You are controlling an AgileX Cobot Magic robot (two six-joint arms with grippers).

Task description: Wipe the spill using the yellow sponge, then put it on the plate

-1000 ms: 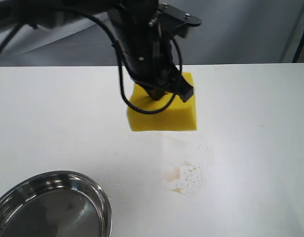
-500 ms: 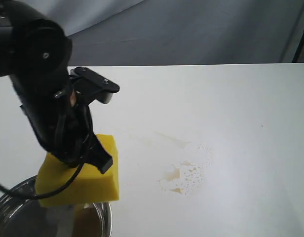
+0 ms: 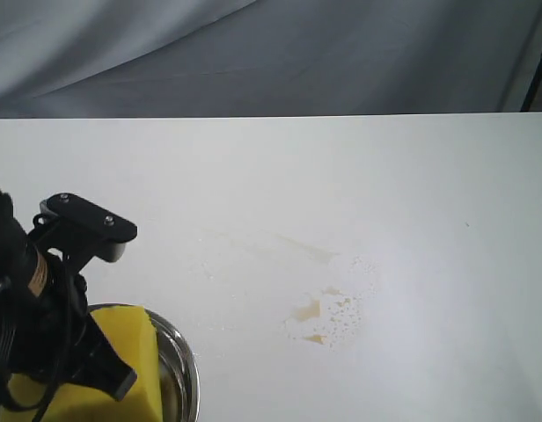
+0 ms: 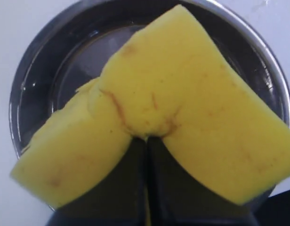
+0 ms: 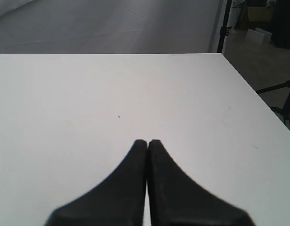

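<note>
Lower & further left than before: left gripper (image 4: 146, 140) squeezing yellow sponge (image 4: 182, 94) mid, over plate (image 4: 36, 80). Bent in V, long side across jaws. Plate mostly hidden, cut off. Right gripper (image 5: 147, 141) tips together, empty.

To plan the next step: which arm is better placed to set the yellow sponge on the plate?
Left. The left gripper pinches the yellow sponge over the plate; the right gripper is shut, holding nothing.
</note>
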